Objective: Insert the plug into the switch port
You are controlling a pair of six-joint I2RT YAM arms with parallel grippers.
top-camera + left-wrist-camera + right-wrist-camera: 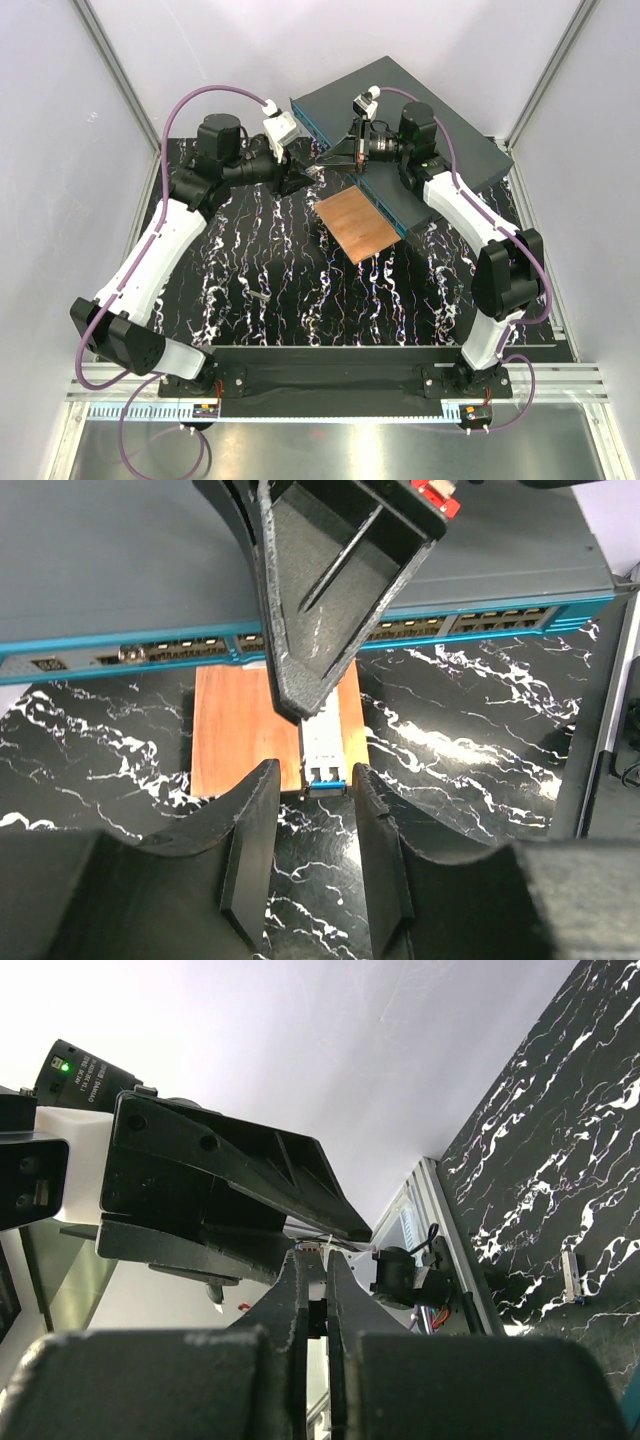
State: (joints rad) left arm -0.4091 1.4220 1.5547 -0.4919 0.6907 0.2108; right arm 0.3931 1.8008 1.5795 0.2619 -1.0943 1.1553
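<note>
The plug (325,752), a small silver module with a blue end, is pinched in my right gripper (310,705), which reaches in level from the right beside the copper-brown plate (240,730). My left gripper (314,780) is open, and its fingertips flank the plug's blue end without touching it. The switch (120,560) is a flat dark-grey box, and its teal face carries a row of switch ports (190,648) beyond the plate. In the top view both grippers, left (300,178) and right (325,158), meet beside the switch (420,110). In the right wrist view my right gripper (312,1255) is nearly closed on a thin dark piece.
The copper plate (358,222) lies on the black marbled mat (300,300) in front of the switch's teal face (385,205). A small silver piece (258,296) lies loose on the mat nearer the bases, and it also shows in the right wrist view (570,1275). White walls enclose the table.
</note>
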